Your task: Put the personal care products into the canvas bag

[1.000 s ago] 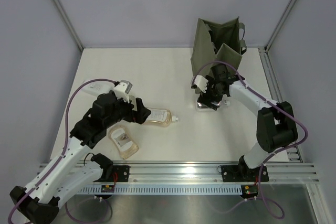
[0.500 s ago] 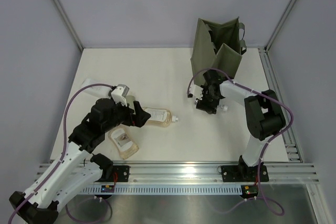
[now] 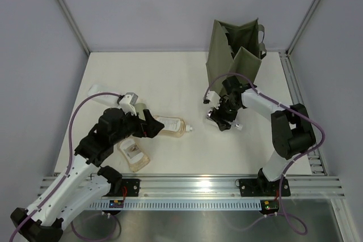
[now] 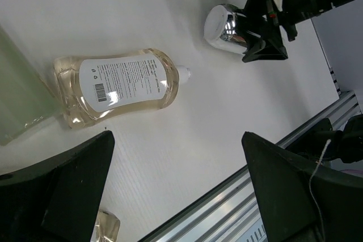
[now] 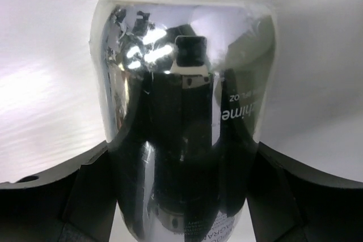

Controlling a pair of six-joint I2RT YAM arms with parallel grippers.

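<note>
An amber-liquid pouch (image 3: pixel 170 126) with a white label lies at mid-table, also in the left wrist view (image 4: pixel 119 83). My left gripper (image 3: pixel 149 128) is open and empty just left of it; its point in the wrist view (image 4: pixel 176 196) is over bare table. A second pouch (image 3: pixel 133 156) lies nearer the front. A flat white bottle (image 3: pixel 101 91) lies at the far left. My right gripper (image 3: pixel 223 118) is closed around the silver bottle (image 3: pixel 214 116), which lies on the table; the fingers (image 5: pixel 85 196) press both its sides (image 5: pixel 181 83). The olive canvas bag (image 3: pixel 233 54) stands behind.
A pale greenish container (image 4: pixel 17 94) shows at the left edge of the left wrist view. The aluminium rail (image 3: pixel 198 185) runs along the table's front edge. Frame posts stand at the back corners. White table (image 3: pixel 170 77) lies between the pouches and the bag.
The right gripper has turned and settled around the silver bottle, which shifted slightly left and nearer. The left gripper has edged a little toward the pouch.
</note>
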